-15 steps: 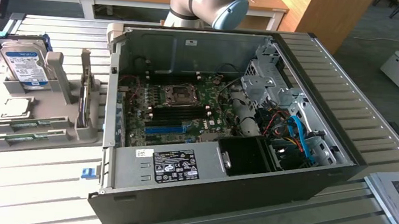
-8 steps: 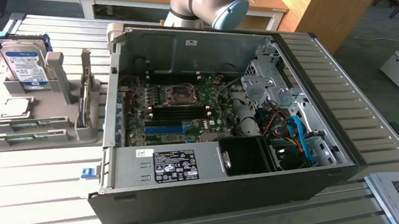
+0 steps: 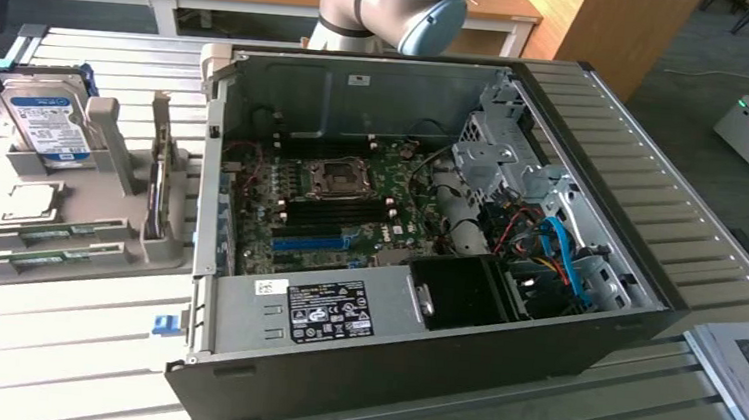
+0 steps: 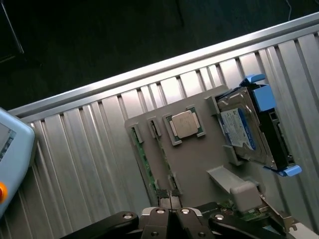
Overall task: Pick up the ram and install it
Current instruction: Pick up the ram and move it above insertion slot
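Ribbed metal table [image 3: 70, 347] under all. Open PC case [image 3: 375, 381] mid-table, board exposed. Grey holder [image 3: 165, 239] at exterior view's left of case, w/ hard drive [image 3: 48, 119] upright at back. Ram [image 3: 54, 236] on edge in holder's front slot, not in PC. End effector [image 4: 168, 195] fully shut, empty, tips high above table, well clear of holder and ram.

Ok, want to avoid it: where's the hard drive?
At the exterior view's left, the hard drive stands in the grey holder on the table, beside the open computer case.
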Controlling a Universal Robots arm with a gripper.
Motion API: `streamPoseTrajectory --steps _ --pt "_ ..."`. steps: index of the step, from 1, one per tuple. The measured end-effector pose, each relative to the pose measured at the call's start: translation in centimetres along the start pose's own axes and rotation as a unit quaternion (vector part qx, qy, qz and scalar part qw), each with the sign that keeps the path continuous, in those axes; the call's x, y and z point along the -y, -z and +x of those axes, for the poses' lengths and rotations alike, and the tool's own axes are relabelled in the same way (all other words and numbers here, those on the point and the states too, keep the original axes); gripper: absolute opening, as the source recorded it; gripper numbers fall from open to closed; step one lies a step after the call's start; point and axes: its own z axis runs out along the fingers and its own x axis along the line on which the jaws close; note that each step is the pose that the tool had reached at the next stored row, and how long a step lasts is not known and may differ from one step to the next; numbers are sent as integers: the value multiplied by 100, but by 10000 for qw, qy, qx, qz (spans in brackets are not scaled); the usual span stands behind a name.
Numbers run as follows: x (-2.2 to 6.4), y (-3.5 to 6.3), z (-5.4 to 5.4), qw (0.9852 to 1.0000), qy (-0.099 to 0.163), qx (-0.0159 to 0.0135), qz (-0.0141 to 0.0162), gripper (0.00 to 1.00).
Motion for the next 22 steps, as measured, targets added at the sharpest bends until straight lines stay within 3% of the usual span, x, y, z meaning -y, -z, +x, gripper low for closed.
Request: streamPoseTrajectory --steps 12,22 --pt "0 0 0 9981 621 -25 20 10" --pt "0 -1 0 9940 1090 -44 35 10"
